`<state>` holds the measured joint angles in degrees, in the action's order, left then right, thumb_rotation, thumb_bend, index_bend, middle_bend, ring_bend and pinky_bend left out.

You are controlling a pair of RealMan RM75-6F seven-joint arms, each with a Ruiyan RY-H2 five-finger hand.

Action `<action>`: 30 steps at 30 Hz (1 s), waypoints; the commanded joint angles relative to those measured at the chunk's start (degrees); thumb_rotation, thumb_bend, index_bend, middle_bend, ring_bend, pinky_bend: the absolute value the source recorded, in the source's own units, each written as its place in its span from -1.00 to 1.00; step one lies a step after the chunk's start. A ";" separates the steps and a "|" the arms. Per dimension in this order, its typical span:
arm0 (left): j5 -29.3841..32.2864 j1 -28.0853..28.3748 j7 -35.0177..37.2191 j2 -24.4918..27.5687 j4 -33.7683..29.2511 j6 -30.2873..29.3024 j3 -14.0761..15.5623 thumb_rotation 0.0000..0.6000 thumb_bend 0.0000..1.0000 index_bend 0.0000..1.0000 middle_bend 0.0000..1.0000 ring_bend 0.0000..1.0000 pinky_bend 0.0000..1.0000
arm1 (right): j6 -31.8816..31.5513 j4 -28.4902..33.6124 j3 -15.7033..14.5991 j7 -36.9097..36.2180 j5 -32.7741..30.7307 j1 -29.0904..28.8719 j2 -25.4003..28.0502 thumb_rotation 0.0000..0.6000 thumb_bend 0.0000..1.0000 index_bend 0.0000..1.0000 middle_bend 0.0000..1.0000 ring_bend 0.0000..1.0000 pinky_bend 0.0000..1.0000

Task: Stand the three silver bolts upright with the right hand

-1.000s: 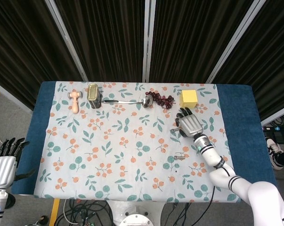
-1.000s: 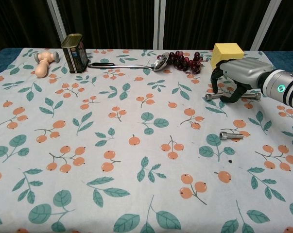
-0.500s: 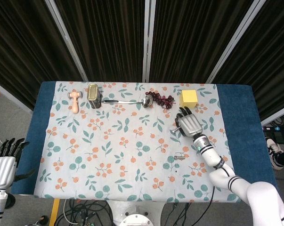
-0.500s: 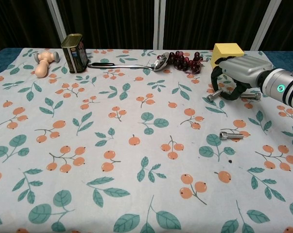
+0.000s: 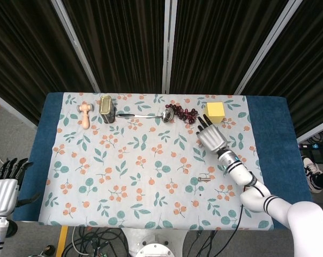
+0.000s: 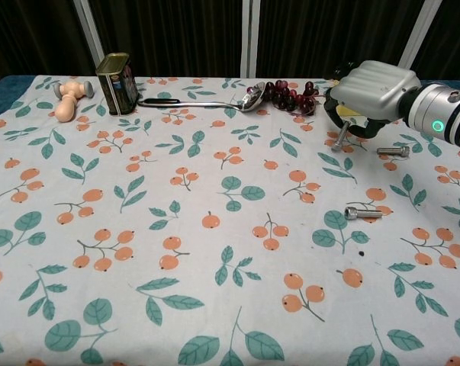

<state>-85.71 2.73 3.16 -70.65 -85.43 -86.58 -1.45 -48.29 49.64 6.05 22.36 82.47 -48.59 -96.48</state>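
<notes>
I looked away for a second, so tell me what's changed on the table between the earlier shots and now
The right hand has lifted one silver bolt off the cloth: it lay flat under the fingers before, and now hangs steeply tilted, its lower end near the cloth. The hand has also risen a little. The other two bolts lie flat where they were, and the left hand stays off the table.

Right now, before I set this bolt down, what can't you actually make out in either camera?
- Silver bolt in the right robot hand: chest view shows most of its length; the fingers hide the rest and the grip.
- Yellow block: chest view, almost all behind that robot hand.
- Left robot hand: head view only, at the frame's edge.
</notes>
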 commanded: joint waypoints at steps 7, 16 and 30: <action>0.07 -0.04 0.50 -0.31 0.68 0.19 0.02 1.00 -1.00 -0.65 -0.77 -0.99 -1.00 | -0.54 -0.27 -0.96 9.37 0.56 -1.28 -0.86 1.00 -0.22 0.28 -0.39 -0.99 -1.00; 0.10 0.14 0.51 -0.47 0.90 0.55 -0.05 1.00 -1.00 -0.65 -0.77 -0.99 -1.00 | -2.58 -2.29 -1.99 14.50 1.34 -0.66 -2.75 1.00 -0.21 0.12 -0.40 -0.99 -1.00; -0.04 0.17 0.35 -0.42 0.81 0.52 -0.08 1.00 -1.00 -0.65 -0.77 -0.99 -1.00 | -4.12 -1.53 -2.15 17.25 1.23 0.36 -3.11 1.00 -0.21 -0.10 -0.40 -1.00 -1.00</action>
<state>-85.76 2.90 3.51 -71.07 -84.62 -86.07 -1.54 -52.39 48.09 3.89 39.57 83.71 -48.27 -99.62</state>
